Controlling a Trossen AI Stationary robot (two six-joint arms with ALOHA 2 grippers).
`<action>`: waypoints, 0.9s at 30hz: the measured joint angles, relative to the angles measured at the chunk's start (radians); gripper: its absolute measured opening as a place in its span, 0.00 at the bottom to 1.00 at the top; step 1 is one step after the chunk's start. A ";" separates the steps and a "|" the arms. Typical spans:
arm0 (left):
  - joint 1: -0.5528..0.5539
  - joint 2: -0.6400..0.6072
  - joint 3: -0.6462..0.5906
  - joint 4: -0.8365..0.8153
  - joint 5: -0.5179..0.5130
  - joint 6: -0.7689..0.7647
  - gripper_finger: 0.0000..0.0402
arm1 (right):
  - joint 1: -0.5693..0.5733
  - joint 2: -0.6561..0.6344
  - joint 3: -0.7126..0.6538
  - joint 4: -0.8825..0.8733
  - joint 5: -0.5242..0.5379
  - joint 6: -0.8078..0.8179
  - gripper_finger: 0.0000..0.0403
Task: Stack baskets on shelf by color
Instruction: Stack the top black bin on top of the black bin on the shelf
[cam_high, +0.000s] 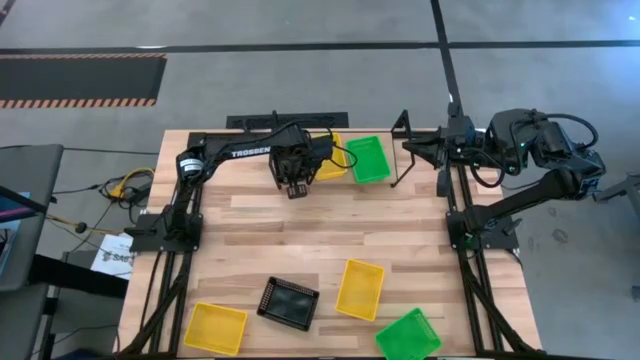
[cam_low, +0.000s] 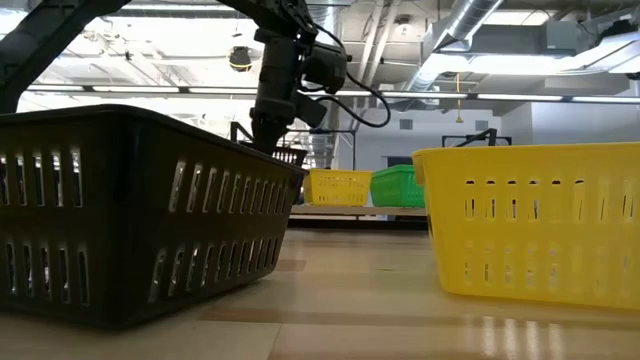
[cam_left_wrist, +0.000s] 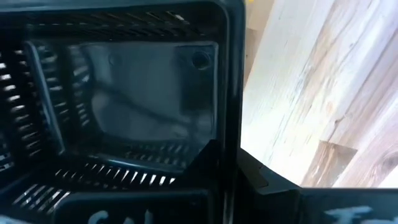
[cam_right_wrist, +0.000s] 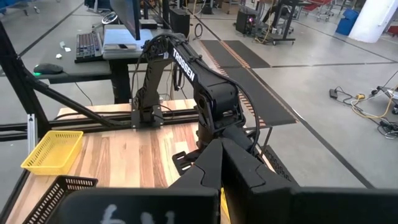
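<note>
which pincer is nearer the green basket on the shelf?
Right. The left pincer sits beyond the yellow basket, holding a black basket. The right pincer is just past the green basket's other side, nearer.

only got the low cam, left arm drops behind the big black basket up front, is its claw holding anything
observer: yes, it looks so. The left claw is shut on the rim of a second black basket, at the back of the table by the shelf.
operator: how many baskets sit out front
observer: four: the left yellow basket, the front black basket, the middle yellow basket and a green basket.
operator: right arm in the way
observer: no, the right claw is tucked at the back right of the table, beside the shelf's end.
</note>
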 joint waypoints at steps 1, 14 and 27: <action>0.000 0.000 0.000 0.005 0.000 0.000 0.00 | 0.000 0.000 0.000 0.000 0.000 0.000 0.06; -0.031 0.000 0.000 0.029 -0.096 0.000 0.29 | 0.000 0.000 0.000 0.001 0.000 0.002 0.06; -0.041 -0.004 0.156 -0.068 0.002 -0.121 0.56 | 0.000 0.000 0.000 0.000 0.000 -0.002 0.06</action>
